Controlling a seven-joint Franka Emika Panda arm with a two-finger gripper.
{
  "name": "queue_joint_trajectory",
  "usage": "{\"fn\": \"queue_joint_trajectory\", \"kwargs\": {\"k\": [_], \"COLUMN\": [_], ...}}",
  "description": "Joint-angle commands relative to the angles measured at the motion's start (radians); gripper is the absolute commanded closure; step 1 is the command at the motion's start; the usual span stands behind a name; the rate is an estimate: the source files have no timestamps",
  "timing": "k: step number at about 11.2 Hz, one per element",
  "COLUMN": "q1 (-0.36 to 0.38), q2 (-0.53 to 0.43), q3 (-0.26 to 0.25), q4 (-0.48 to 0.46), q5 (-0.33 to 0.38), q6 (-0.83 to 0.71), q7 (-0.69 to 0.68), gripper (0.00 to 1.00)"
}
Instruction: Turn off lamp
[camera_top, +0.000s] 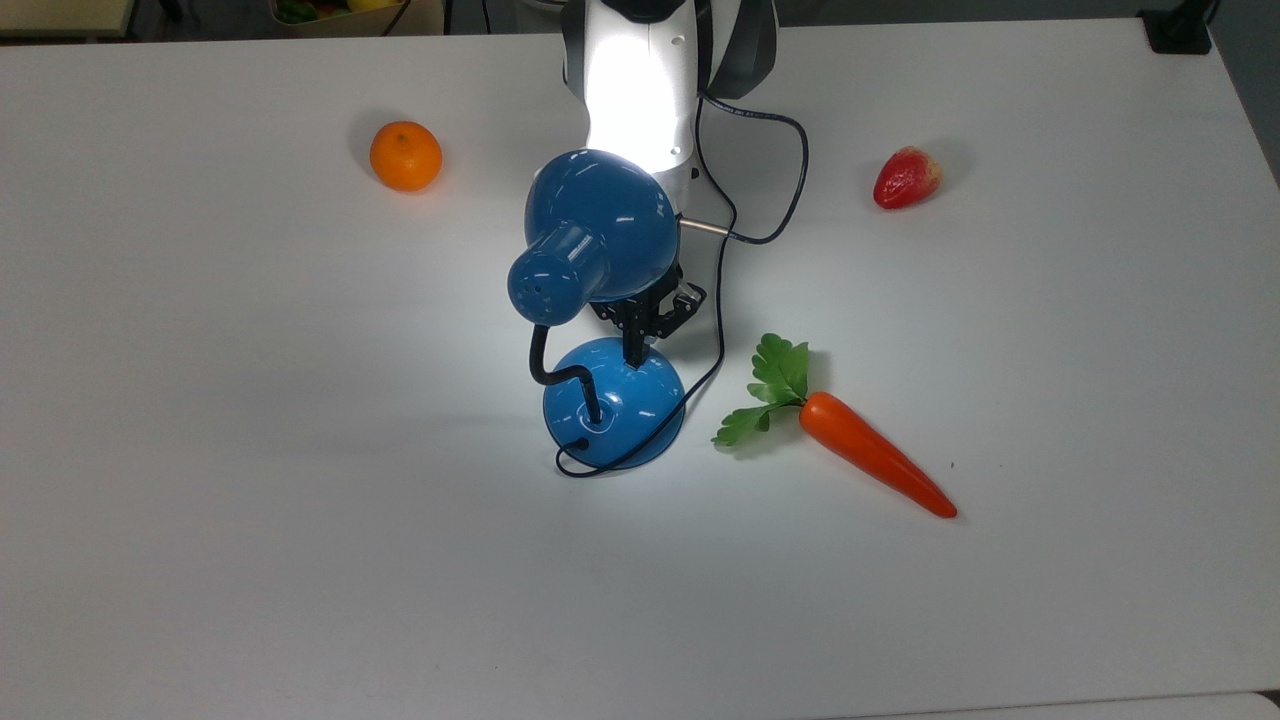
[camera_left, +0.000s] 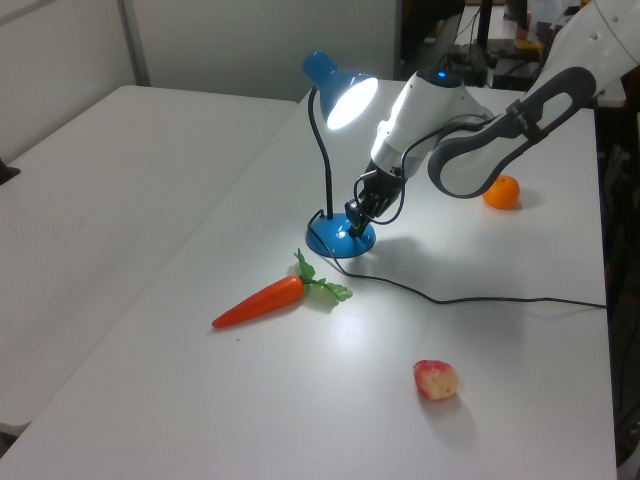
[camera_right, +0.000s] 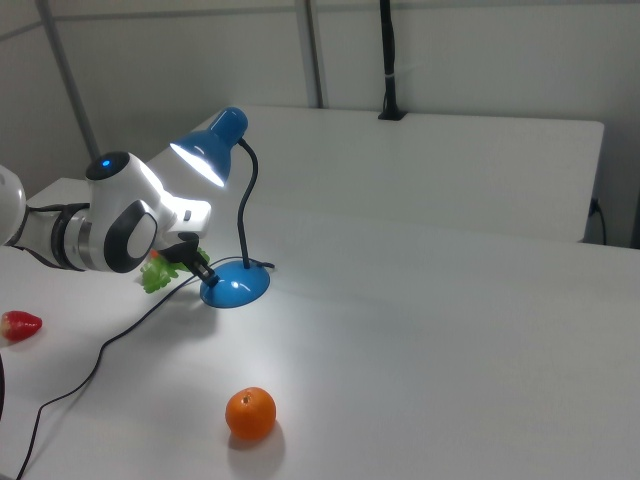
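Top view — one lamp (camera_top: 612, 400), one carrot (camera_top: 872, 453), one orange (camera_top: 405, 156), one strawberry (camera_top: 906, 178).

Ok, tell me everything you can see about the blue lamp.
The lamp is glossy blue, like painted metal: a cone shade, a black bendy neck and a round domed base standing on the white table. It is lit, throwing a bright pool over the table and the robot arm. A black cord leaves the base. The gripper tip presses on the base's top.
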Motion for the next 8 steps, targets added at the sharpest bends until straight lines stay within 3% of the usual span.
{"fn": "queue_joint_trajectory", "kwargs": {"k": [1,8], "q1": [0.043,0.044], "q2": [0.025,0.026], "q3": [-0.027,-0.027], "q4": [-0.021,-0.037], "q5": [-0.018,-0.018], "q6": [0.029,0.027], "q7": [0.029,0.028], "gripper": [0.9,0.9]}}
